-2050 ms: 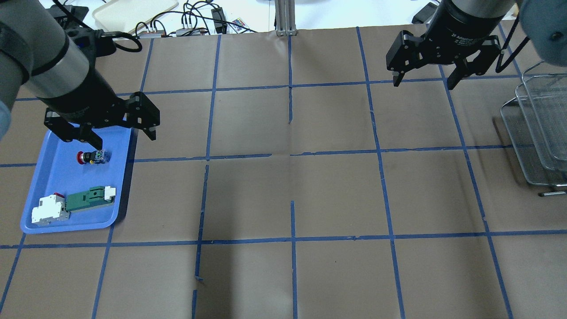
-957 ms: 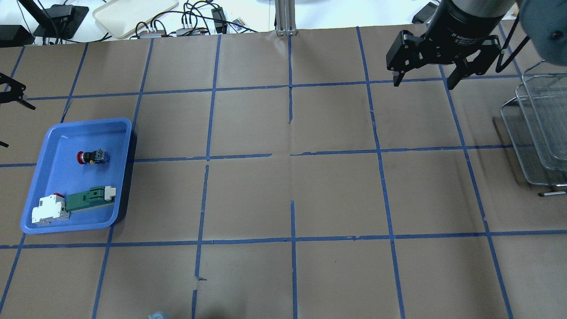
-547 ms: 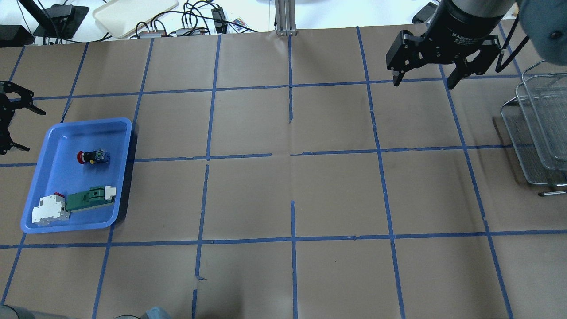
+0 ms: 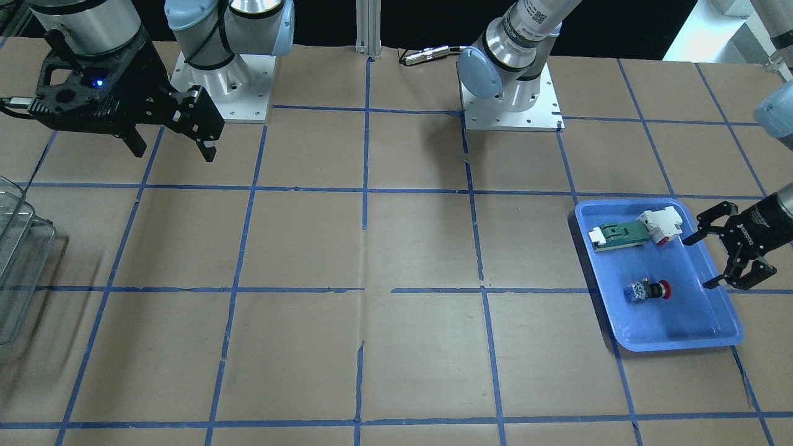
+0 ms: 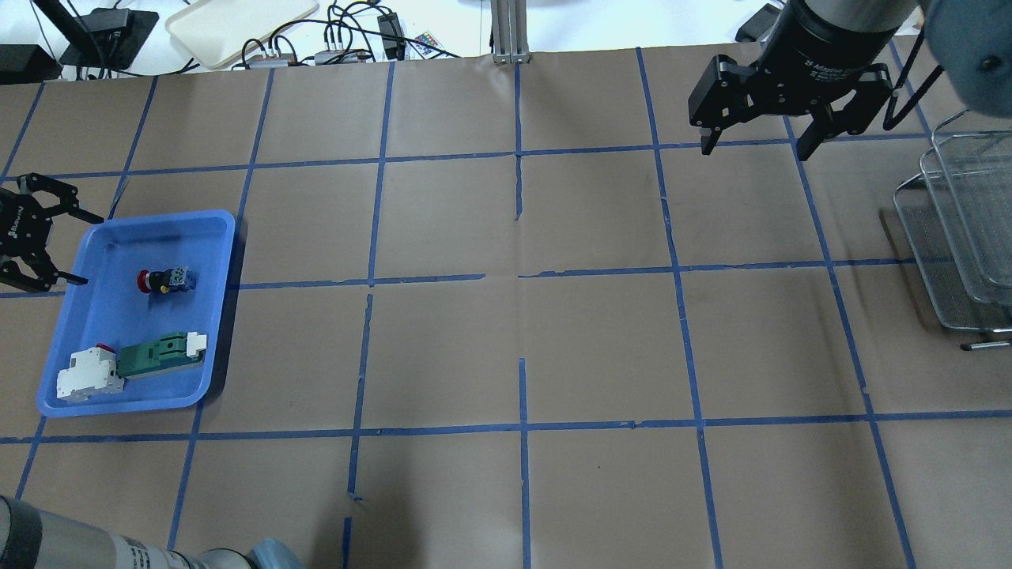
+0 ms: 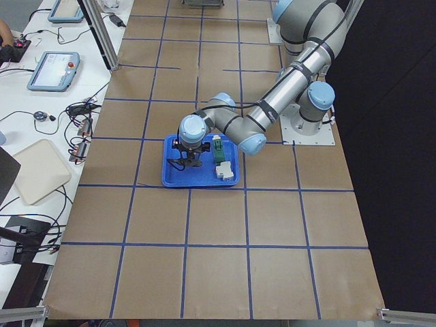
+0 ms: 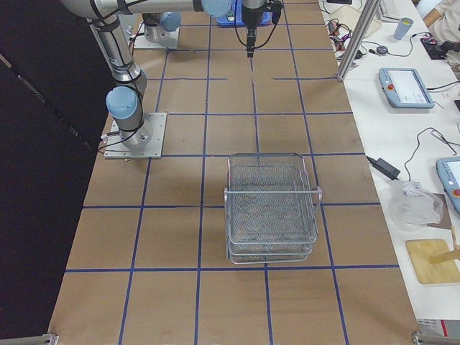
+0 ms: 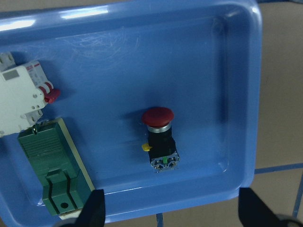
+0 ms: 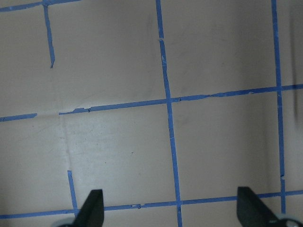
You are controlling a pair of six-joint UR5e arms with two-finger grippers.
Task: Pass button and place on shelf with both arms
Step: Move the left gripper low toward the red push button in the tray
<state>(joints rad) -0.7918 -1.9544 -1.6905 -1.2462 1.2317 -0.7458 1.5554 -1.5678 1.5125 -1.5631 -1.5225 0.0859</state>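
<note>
The button (image 5: 166,280), with a red cap and black body, lies on its side in the blue tray (image 5: 111,324). It also shows in the front view (image 4: 648,290) and in the left wrist view (image 8: 160,137), where it sits midway between the fingers. My left gripper (image 5: 93,250) is open and empty by the tray's left rim, above and apart from the button; it also shows in the front view (image 4: 695,264). My right gripper (image 5: 755,152) is open and empty above bare table at the far right. The wire-mesh shelf (image 5: 964,237) stands at the right edge.
A green-and-white component (image 5: 162,352) and a white breaker (image 5: 87,375) lie in the tray's near end. Cables and a cream tray (image 5: 237,24) lie beyond the table's far edge. The arm bases (image 4: 511,93) stand at the robot's side.
My left gripper was over the tray beside the button, swung out past the left edge, and has come back in to the tray's left rim. The button and right arm have not moved.
</note>
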